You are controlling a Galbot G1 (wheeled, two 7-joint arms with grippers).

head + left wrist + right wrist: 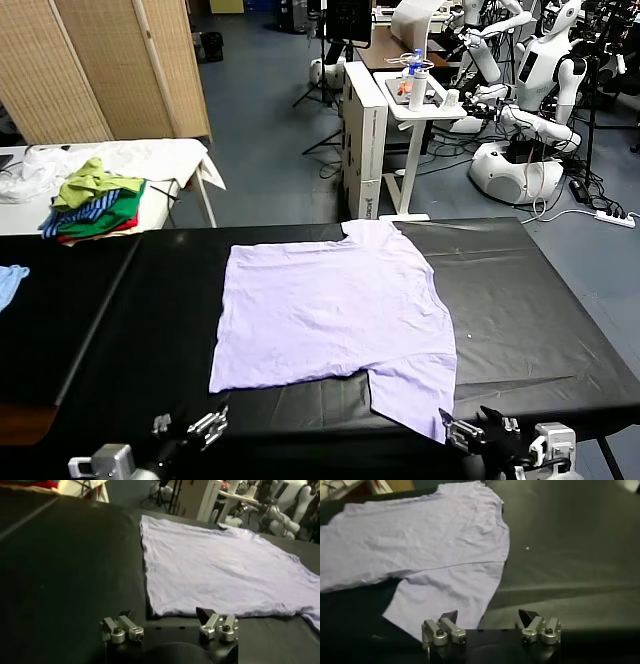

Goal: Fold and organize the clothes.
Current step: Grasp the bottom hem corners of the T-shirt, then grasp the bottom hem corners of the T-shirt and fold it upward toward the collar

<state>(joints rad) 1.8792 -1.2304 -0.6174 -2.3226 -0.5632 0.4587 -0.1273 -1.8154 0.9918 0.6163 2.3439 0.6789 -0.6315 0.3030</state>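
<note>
The lavender T-shirt (335, 310) lies spread flat on the black table (520, 310), one sleeve toward the near edge and the collar at the right side. No print patch shows. My left gripper (190, 428) is open and empty at the near edge, just short of the shirt's hem (220, 570); in its wrist view it (167, 616) hovers in front of the hem's corner. My right gripper (478, 428) is open and empty at the near edge, beside the near sleeve (445, 595); in its wrist view it (489, 616) sits at that sleeve's edge.
A green, blue-striped and red garment pile (95, 205) sits on a white table at the far left. A light blue cloth (10, 280) lies at the left edge. A white cart (415, 100) and other robots stand beyond the table.
</note>
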